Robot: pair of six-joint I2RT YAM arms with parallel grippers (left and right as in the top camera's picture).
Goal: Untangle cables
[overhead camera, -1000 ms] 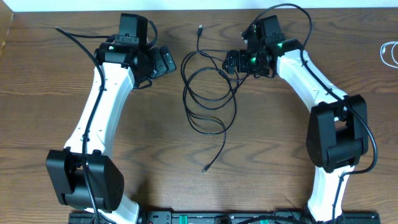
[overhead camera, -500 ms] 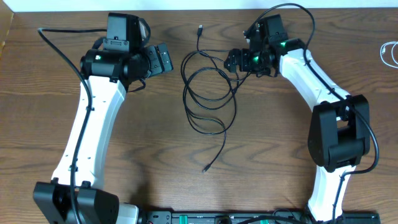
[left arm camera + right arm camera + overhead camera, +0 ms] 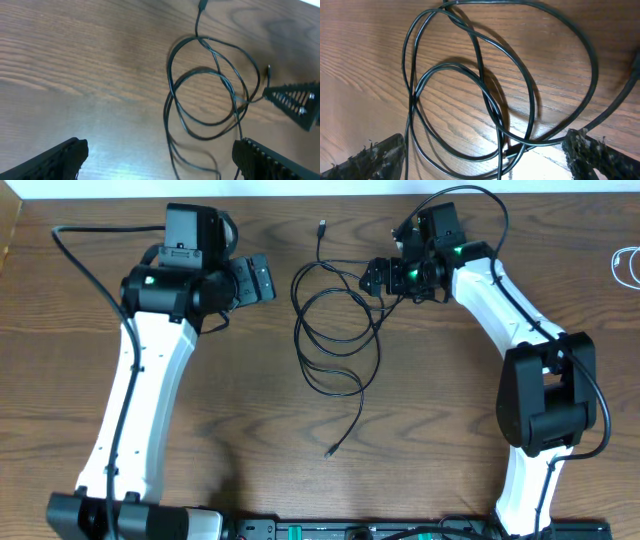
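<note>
Cables (image 3: 336, 350) lie looped between left hand (image 3: 262, 280) and right hand (image 3: 372, 278) — both wide, empty.

the left arm (image 3: 140, 380) has stretched out, its elbow dropping to the lower left edge; the left end effector (image 3: 255, 280) slid slightly left.

Two robot arms (image 3: 150, 370), one black cable tangle (image 3: 361, 405), one white cable (image 3: 618, 264).

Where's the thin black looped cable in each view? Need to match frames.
Overhead: thin black looped cable at picture centre, tail trailing downward.
Left wrist: centre-right, loops overlapping.
Right wrist: fills most of the frame.
Shared landmark: open right gripper at the coil's edge.
</note>
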